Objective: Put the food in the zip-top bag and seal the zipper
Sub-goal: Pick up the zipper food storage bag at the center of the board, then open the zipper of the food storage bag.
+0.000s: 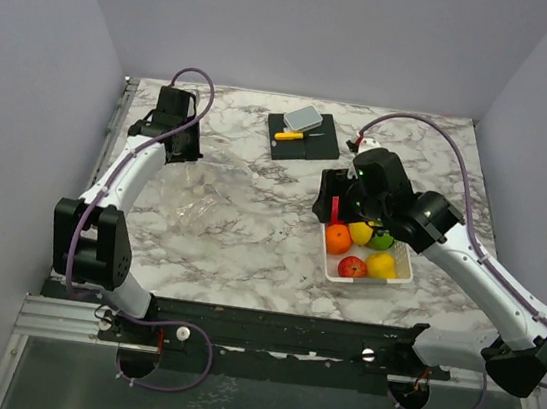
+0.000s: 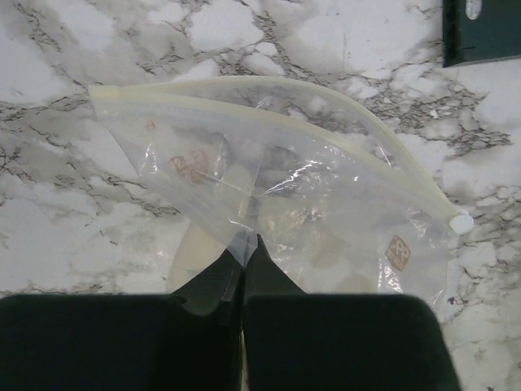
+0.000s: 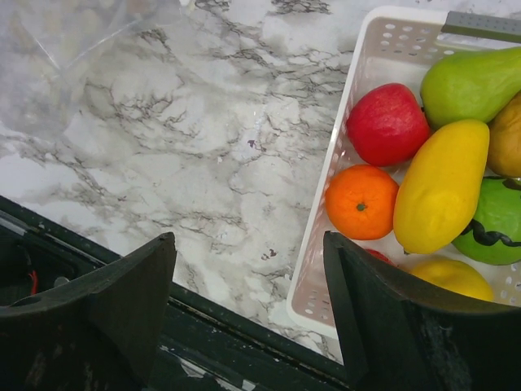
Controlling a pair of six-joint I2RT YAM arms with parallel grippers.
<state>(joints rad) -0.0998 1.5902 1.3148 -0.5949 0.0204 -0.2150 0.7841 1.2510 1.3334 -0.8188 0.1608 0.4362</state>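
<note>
Clear dotted zip-top bag [image 2: 326,187], left of centre, is pinched by the closed left gripper [image 2: 244,244] (mouth should be lifted wide). The wide-spread right gripper [image 3: 248,277] is held above the glossy toy fruits [image 3: 440,183] in the white slatted basket [image 3: 313,285], near right.

Grey-veined white table [image 1: 247,252], clear bag [image 2: 326,204], cream zipper [image 2: 285,126], white basket [image 3: 313,269], red, orange, yellow, green fruits [image 3: 444,187]
</note>
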